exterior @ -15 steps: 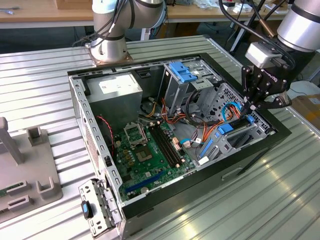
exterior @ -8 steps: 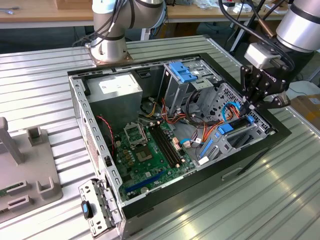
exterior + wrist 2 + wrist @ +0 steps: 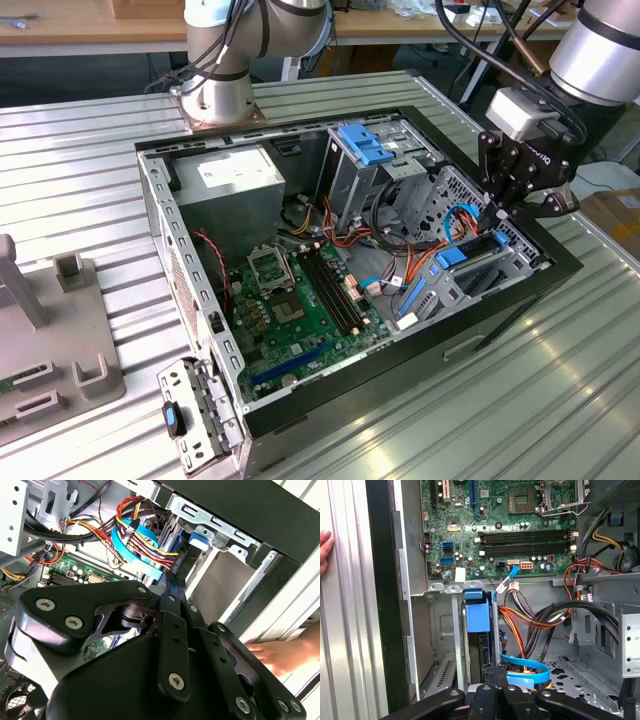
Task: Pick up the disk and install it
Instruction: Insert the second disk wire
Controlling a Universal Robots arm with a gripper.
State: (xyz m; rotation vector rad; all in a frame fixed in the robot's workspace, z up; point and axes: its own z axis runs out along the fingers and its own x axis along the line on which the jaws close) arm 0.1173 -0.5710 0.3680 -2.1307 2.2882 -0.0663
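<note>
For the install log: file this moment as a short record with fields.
scene: open computer case lying on a ribbed metal table
gripper: gripper down at the drive bay, at the exterior view's right
disk: disk with blue carrier stands on edge in the bay, in front of the fingertips in the first wrist view
grip: contact with the disk cannot be told
motherboard: motherboard exposed on the case floor
person: a hand rests on the table beside the case

Black claw (image 3: 510, 205); disk (image 3: 477, 616) bright blue; motherboard (image 3: 300, 305) green; cables (image 3: 525, 617) red, orange, yellow and black; case (image 3: 520, 300) black outside, grey metal inside; tabletop (image 3: 80, 180) ribbed silver.
</note>
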